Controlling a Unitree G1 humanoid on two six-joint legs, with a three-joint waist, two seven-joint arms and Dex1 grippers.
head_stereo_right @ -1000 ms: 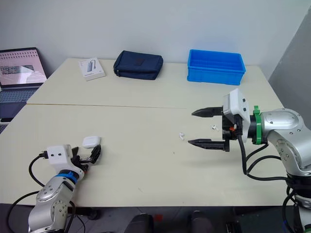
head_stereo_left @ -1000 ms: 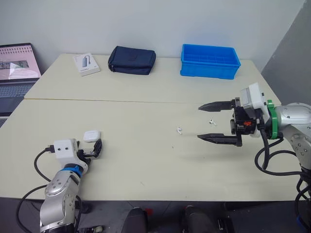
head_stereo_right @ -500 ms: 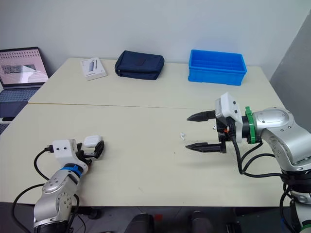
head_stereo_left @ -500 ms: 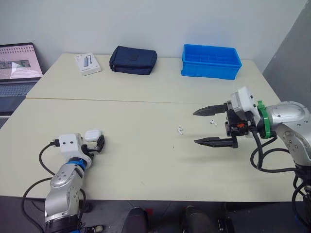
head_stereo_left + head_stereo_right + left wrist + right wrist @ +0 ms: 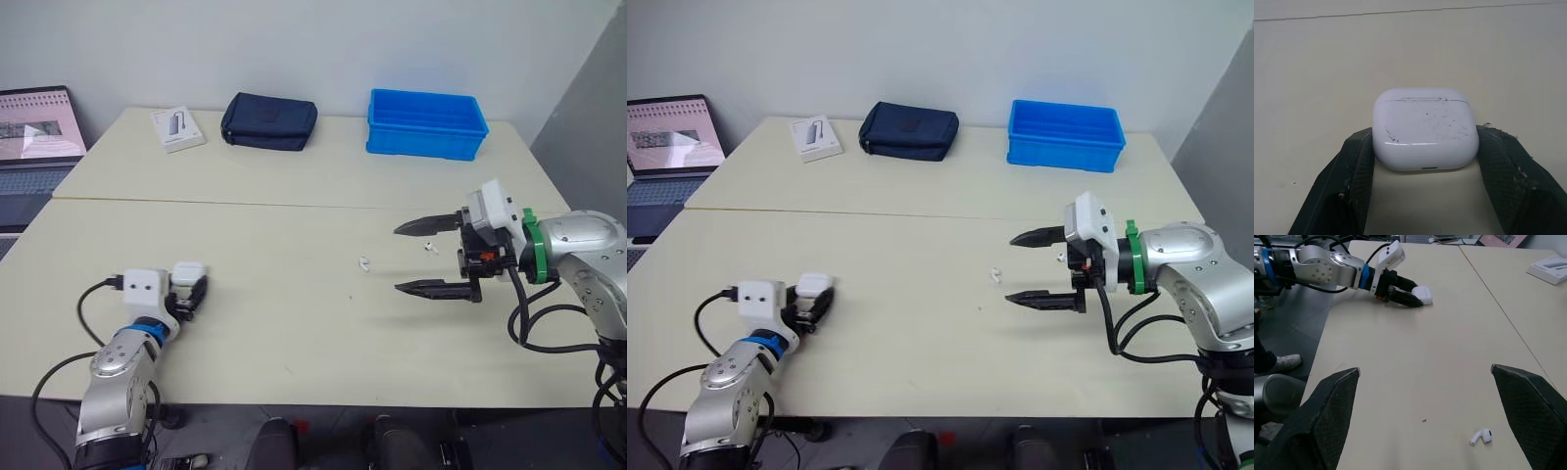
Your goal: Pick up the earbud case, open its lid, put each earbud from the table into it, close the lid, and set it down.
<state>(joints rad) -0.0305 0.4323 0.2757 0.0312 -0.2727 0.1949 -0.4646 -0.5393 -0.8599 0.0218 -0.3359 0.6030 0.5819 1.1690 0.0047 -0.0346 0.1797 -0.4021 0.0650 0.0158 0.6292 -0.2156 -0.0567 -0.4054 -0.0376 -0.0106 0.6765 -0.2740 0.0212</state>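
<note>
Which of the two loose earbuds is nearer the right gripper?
The earbud seen between the right gripper's open fingers; the other earbud lies out past the fingertips.

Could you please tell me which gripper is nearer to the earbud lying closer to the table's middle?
Right. The right gripper, open, is just right of that earbud; the left gripper is far to its left, shut on the earbud case.

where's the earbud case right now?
Left side of the head views, well in from the table's front edge: the earbud case sits clamped in the left gripper, lid shut.
</note>
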